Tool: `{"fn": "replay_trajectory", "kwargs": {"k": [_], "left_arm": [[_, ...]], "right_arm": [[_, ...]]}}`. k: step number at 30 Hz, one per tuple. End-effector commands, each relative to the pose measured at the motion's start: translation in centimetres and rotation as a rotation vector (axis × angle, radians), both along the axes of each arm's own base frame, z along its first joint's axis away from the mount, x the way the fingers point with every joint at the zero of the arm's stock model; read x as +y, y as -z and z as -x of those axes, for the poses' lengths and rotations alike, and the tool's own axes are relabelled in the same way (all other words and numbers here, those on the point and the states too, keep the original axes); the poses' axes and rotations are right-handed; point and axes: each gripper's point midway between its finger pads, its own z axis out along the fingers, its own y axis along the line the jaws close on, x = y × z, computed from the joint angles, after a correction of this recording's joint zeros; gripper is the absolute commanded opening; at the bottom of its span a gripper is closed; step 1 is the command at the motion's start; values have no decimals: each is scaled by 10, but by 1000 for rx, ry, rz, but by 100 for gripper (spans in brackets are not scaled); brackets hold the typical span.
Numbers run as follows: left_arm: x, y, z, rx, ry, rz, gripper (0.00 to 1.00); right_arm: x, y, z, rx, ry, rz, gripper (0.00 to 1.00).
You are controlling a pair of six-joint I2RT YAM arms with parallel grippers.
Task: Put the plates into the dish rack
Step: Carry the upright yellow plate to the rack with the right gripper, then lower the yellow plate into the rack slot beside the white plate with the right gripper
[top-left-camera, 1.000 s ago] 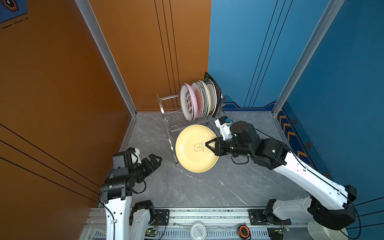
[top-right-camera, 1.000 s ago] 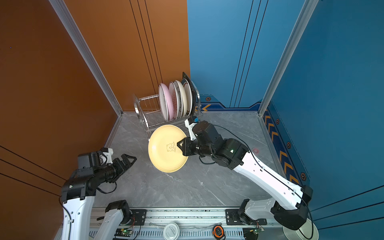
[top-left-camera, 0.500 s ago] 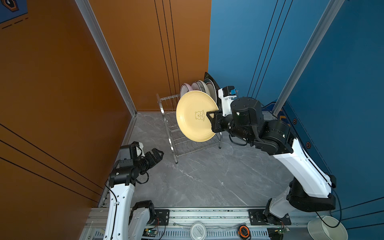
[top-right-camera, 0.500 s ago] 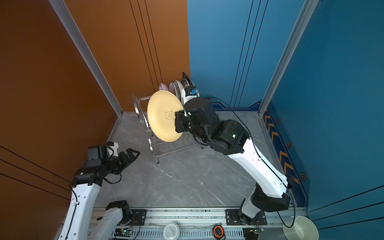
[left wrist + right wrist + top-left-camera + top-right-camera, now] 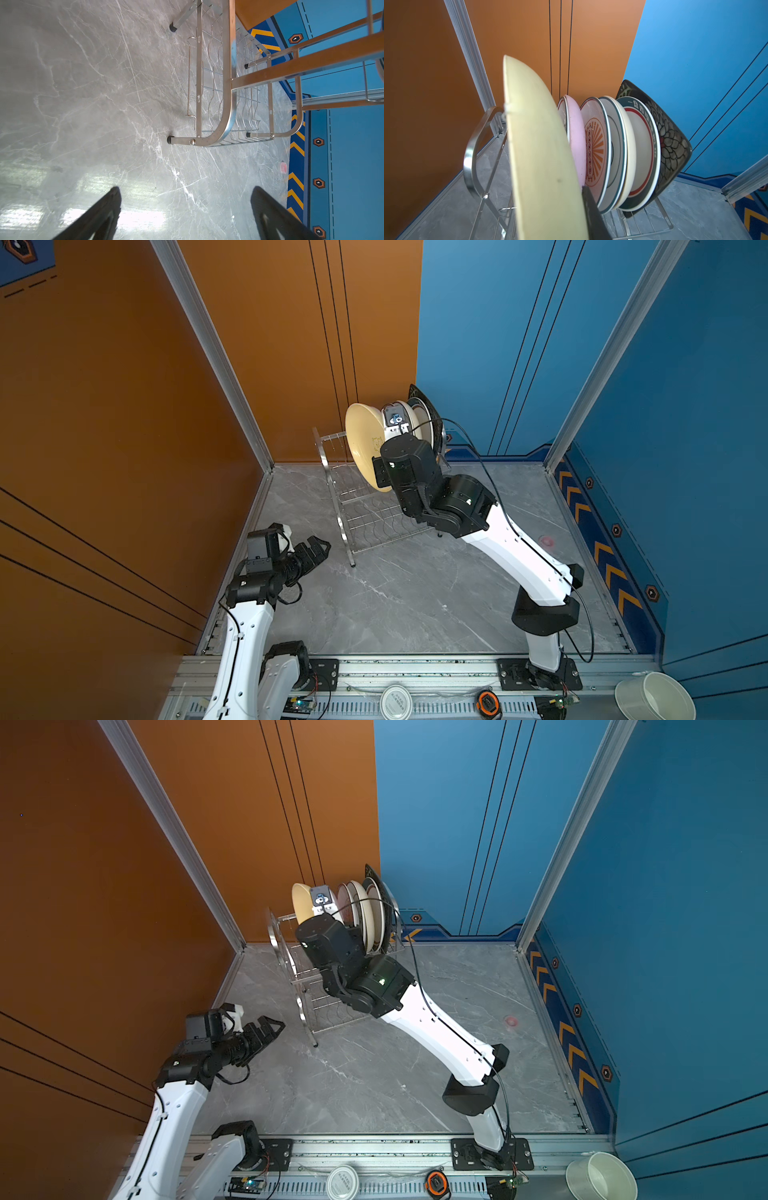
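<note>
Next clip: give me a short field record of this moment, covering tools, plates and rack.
right tool: shut on yellow plate, held on edge at the upper tier of the dish rack
left tool: open, empty, apart from the rack
racked plates: seven upright, black square plate at the far end
yellow plate seated: cannot tell
</note>
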Motion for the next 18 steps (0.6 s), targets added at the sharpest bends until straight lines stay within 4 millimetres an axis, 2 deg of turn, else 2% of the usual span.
{"fn": "replay_trajectory", "kwargs": {"k": [1,4,6,10,18], "left_arm": [[-5,0,-3,-6,22,18,98],[-7,0,-4,-7,28,19,98],[-8,-1,-5,-5,34,19,98],[-10,-1,-5,-4,40,19,98],[-12,-2,-5,-5,45,22,98]], "right_arm": [[-3,-36,-2,-141,100,-33,0],[4,-35,-9,-171,132,-25,0],[16,-23,-18,-175,137,-3,0],[28,-15,-29,-207,165,19,0],[36,6,-53,-212,203,49,0]]}}
